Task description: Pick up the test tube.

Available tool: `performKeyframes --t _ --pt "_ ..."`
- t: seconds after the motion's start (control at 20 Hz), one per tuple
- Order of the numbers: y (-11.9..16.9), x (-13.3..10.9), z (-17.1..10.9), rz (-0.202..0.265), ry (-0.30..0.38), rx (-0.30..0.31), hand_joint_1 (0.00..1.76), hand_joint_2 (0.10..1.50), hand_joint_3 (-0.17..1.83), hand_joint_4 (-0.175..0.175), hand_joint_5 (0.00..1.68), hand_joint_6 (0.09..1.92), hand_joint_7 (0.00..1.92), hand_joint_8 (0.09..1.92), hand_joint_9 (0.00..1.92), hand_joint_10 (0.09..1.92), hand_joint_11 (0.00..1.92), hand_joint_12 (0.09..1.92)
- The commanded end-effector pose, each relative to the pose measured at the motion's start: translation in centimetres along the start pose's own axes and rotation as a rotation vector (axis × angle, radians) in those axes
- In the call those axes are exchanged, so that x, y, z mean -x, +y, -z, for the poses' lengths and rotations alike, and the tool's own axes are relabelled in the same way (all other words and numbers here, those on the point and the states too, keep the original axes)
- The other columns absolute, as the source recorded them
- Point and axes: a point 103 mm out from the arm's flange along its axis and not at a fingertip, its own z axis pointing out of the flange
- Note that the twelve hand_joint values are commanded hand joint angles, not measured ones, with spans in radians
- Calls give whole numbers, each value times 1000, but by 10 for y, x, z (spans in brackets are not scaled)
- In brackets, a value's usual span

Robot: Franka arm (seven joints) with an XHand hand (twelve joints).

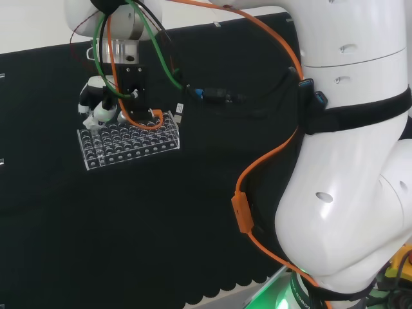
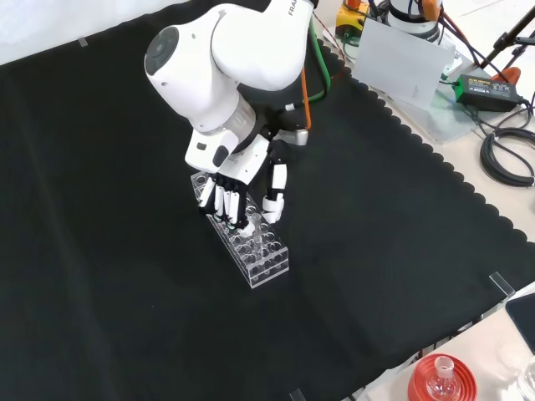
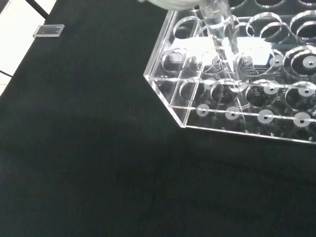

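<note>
Reaching down over the clear rack [image 2: 248, 245], our fingers [image 2: 227, 203] hang nearly straight and apart, clamped on nothing we can see. We find the test tube [image 3: 223, 47] standing in a hole near the rack's corner. Closing off-centre could tip the tube or drag the light rack across the black cloth [image 2: 109, 276] covering the desk [image 2: 476, 217], where cables [image 2: 510, 154] lie.

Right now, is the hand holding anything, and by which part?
Cannot be told. The hand is down over the clear test tube rack; a test tube stands in the rack, but no grip on it shows.
</note>
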Motion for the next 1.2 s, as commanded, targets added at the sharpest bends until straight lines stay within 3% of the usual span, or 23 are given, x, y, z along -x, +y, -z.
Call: performKeyframes --t 0.05,0.25,0.5,0.55,0.6,0.65,0.8,1.1,1.2 --pt "6 -3 4 -1 -17 5 1142 963 -175 -55 657 875 907 736 673 794 171 1534" --pt "8 -6 4 3 -41 23 1162 950 -175 -62 758 828 1046 679 758 743 218 1519" --pt "9 -6 6 6 -61 33 1188 949 -175 -87 971 694 1258 528 883 666 298 1487" --pt "8 -6 7 6 -66 36 1185 984 -153 -87 1078 641 1291 505 902 662 312 1487" --pt "8 -6 7 4 -70 39 1187 1009 -139 -96 1173 573 1323 484 923 658 328 1484" --pt "9 -6 7 5 -77 41 1229 1014 -109 -126 1221 536 1327 472 946 648 343 1476" --pt "9 -7 8 3 -90 53 1296 1004 -62 -169 1278 474 1344 430 1015 617 387 1446" --pt "10 -8 11 -8 -119 91 1318 1026 -157 -175 1377 301 1443 258 1222 467 491 1364" --pt "9 -9 12 -11 -121 102 1383 998 -95 -175 1336 370 1430 370 1278 379 519 1346"
